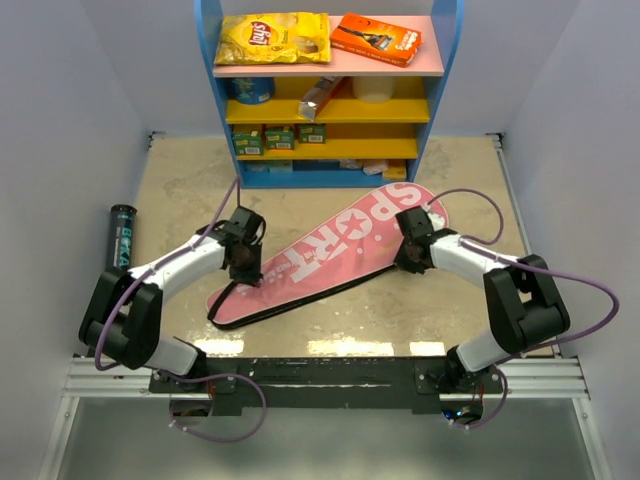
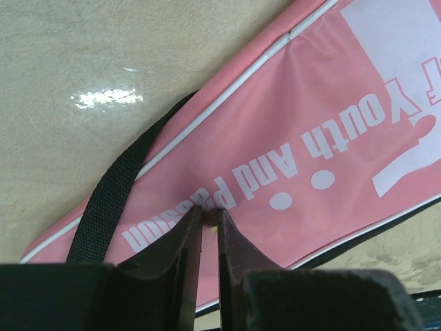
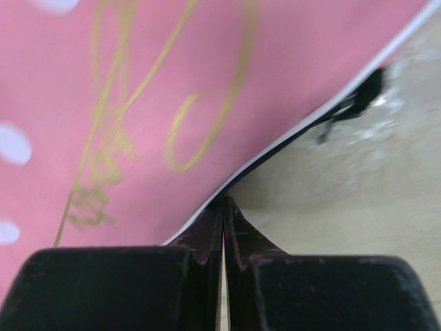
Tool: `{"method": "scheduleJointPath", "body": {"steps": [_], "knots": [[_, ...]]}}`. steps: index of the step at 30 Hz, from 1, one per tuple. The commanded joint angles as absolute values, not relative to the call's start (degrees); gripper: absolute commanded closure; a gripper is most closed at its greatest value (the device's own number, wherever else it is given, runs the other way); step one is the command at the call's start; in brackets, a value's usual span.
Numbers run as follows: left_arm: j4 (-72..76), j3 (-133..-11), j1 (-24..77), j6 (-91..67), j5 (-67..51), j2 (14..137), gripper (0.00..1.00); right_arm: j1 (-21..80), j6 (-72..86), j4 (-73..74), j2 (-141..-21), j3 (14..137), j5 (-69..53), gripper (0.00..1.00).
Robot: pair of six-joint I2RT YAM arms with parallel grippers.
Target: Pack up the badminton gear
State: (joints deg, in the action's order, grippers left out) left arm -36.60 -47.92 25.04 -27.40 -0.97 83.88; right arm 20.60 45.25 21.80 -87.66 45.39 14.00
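Pink bag: the pink bag [image 1: 330,250] lies flat on the middle of the table [image 1: 450,310], slanted. Its narrow end points to the near left and its wide round end to the far right. The white word SPORT is on the wide part.
Strap: a black strap [image 2: 110,200] runs along the bag's edge at the narrow end and lies on the table beside it.
Left gripper: the left gripper [image 2: 210,221] is down on the narrow part of the bag, at the small white lettering. Its jaws are clenched on the pink cloth, with only a thin slit between them.
Right gripper: the right gripper [image 3: 224,207] is at the near edge of the wide part. Its jaws are pressed together on the bag's white and black border.
Black tube: the black tube [image 1: 120,235] lies on the table at the far left, close to the wall and well apart from the bag.
Shelf: a blue shelf [image 1: 210,100] stands at the far side of the table, just behind the bag's round end.
Top board: a yellow crisp packet [image 1: 272,38] and an orange box [image 1: 375,37] lie side by side on the top board.
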Motion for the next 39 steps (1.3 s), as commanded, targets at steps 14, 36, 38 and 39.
{"method": "scheduleJointPath", "body": {"steps": [14, 36, 38, 39], "knots": [[-25.8, -40.9, 28.3, -31.2, -7.5, 90.3, 0.82, 48.9, 52.6, 16.7, -90.7, 51.7, 3.8, 1.00], [-30.2, -46.7, 27.3, -31.5, -3.4, 80.4, 0.82, 25.3, 47.6, 32.0, -76.9, 50.8, 14.8, 0.63], [-31.5, -49.9, 27.4, -31.6, -4.7, 77.6, 0.82, 21.2, 46.1, 33.9, -76.3, 51.2, 15.8, 0.61], [-31.9, -51.1, 27.6, -31.6, -5.7, 75.6, 0.82, 17.4, 45.5, 34.2, -75.9, 51.2, 16.4, 0.60]]}}
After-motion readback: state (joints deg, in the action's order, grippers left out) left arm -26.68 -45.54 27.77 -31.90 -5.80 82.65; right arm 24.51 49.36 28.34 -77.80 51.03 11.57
